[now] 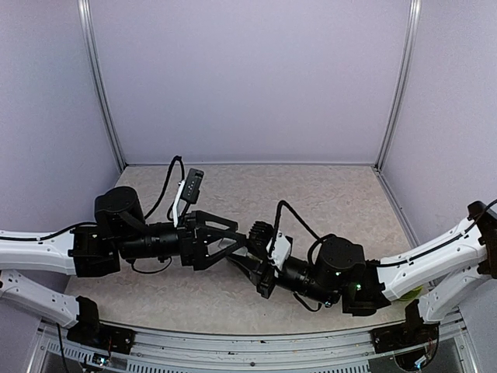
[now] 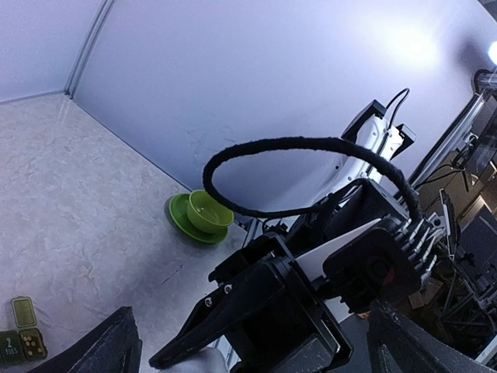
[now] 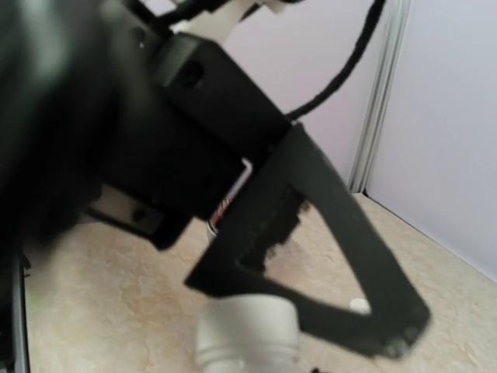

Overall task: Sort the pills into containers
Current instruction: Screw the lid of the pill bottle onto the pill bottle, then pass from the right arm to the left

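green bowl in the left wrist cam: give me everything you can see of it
The green bowl is small, round and lime green, with a smooth plastic-like look. It stands upright on a matching green saucer, which lies flat on the pale mottled table near the foot of the lilac wall. The part of its inside that shows looks empty. Nothing but the saucer touches it.

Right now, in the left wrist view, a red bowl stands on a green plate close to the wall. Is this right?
Not quite. The bowl is green, not red, as the left wrist view shows. It does stand on a green plate close to the wall.
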Robot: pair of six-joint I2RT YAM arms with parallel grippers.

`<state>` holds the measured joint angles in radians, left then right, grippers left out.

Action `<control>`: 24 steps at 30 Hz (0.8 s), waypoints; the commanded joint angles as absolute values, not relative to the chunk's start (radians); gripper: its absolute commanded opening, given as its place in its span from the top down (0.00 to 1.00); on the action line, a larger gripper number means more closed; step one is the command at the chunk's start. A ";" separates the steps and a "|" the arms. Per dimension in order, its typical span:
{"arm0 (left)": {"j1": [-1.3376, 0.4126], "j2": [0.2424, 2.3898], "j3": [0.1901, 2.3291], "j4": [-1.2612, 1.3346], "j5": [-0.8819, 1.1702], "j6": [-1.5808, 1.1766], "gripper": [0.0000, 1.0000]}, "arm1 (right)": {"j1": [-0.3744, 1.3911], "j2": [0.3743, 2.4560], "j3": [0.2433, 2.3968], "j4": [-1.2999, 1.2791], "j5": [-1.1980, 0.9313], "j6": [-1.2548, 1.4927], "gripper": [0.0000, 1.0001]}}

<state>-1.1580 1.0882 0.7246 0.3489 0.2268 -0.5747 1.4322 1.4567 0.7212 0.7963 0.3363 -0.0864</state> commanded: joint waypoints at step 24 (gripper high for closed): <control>-1.146 1.119 0.802 0.216 0.273 -0.598 0.59 | 1.432 1.307 0.643 0.721 0.365 -0.218 0.82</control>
